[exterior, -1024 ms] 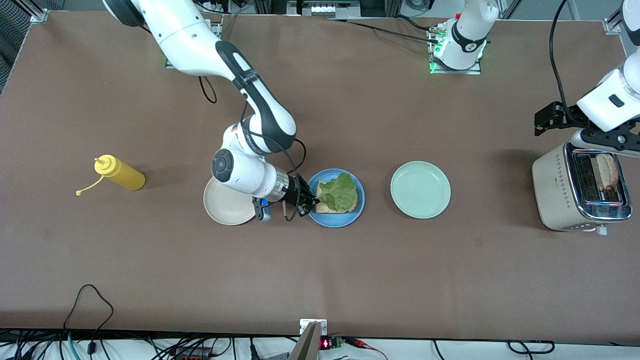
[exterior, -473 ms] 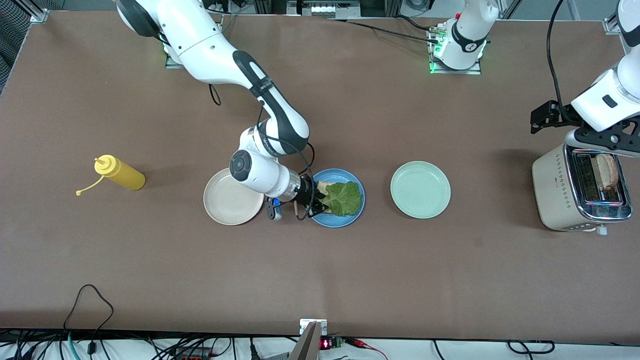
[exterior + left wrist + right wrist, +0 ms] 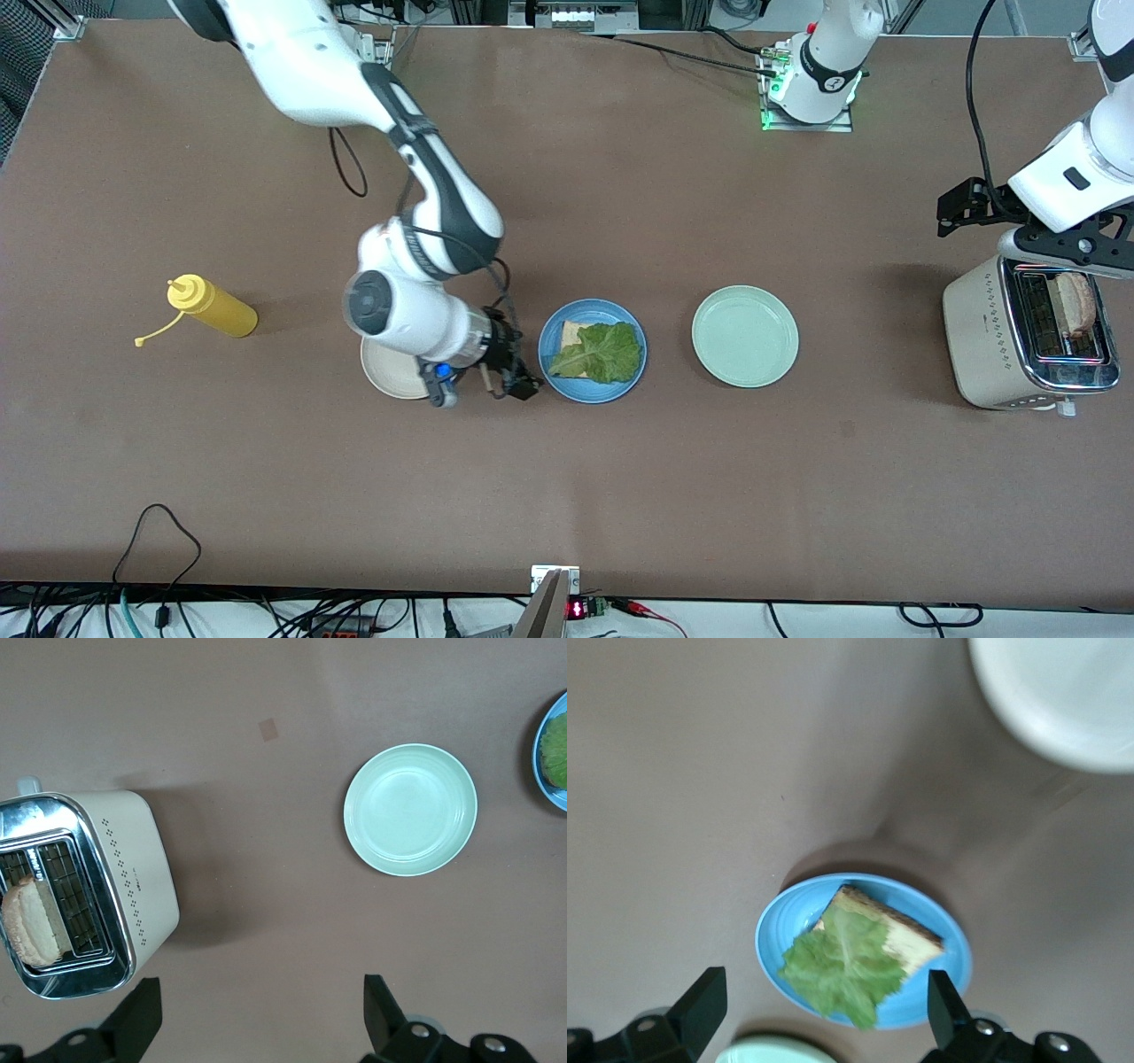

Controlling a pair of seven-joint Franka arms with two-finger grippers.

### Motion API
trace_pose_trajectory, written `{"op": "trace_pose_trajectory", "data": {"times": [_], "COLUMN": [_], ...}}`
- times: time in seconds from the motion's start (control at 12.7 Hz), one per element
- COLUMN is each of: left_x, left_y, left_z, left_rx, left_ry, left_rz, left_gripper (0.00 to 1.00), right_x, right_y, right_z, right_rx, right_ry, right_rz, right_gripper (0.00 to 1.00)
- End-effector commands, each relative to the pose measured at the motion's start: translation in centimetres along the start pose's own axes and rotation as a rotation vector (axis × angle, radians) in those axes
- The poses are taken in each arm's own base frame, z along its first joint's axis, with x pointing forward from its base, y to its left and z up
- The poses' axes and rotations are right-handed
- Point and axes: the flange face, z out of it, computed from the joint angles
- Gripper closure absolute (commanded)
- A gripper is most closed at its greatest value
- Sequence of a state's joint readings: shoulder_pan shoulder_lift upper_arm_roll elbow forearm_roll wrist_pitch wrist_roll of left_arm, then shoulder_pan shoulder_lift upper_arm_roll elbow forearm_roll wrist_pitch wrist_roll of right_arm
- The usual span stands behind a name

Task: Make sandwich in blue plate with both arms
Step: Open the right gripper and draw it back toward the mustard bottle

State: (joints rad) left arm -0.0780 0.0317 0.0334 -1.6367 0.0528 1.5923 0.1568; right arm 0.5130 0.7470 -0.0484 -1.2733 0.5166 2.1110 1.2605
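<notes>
Left gripper [image 3: 1050,244] tips in view; toast [image 3: 1075,302] half-sunk

Matt brown table [image 3: 620,478]; smooth blue plate [image 3: 549,377] under crinkled lettuce [image 3: 602,353]; toaster [image 3: 983,346] beside the pale green plate [image 3: 745,336] has matt beige sides, shiny chrome top

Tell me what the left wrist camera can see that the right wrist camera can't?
Only the left wrist view shows the toaster with a bread slice standing in its slot, and the whole pale green plate.

Only the right wrist view shows the whole blue plate, with a bread slice under a lettuce leaf, plus part of the beige plate.

Both show the brown table, the blue plate at least partly, the green plate, and their own open fingers at the picture's edge.
</notes>
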Motion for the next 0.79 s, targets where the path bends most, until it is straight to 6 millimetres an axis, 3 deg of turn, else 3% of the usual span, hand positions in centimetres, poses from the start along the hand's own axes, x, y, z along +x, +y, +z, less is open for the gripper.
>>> {"op": "trace_pose_trajectory", "data": {"times": [0.0,0.16,0.39,0.71], "left_x": [-0.2,-0.2,-0.3,-0.7], "left_y": [0.2,0.2,0.2,0.3], "left_z": [-0.6,-0.8,-0.6,-0.4], "left_rx": [-0.014,-0.014,-0.016,-0.019], "left_ry": [0.003,0.006,-0.009,-0.032], "left_rz": [-0.012,-0.012,-0.012,-0.017], "left_gripper": [0.00,0.00,0.00,0.00], "right_x": [3.2,7.1,11.3,17.0], "right_y": [2.2,4.9,10.1,19.6], "right_z": [-9.4,-15.7,-22.8,-29.8], "right_rx": [-0.076,-0.148,-0.216,-0.328], "right_ry": [-0.049,-0.067,-0.064,-0.005], "right_rz": [-0.147,-0.279,-0.499,-0.837], "right_gripper": [0.00,0.00,0.00,0.00]}}
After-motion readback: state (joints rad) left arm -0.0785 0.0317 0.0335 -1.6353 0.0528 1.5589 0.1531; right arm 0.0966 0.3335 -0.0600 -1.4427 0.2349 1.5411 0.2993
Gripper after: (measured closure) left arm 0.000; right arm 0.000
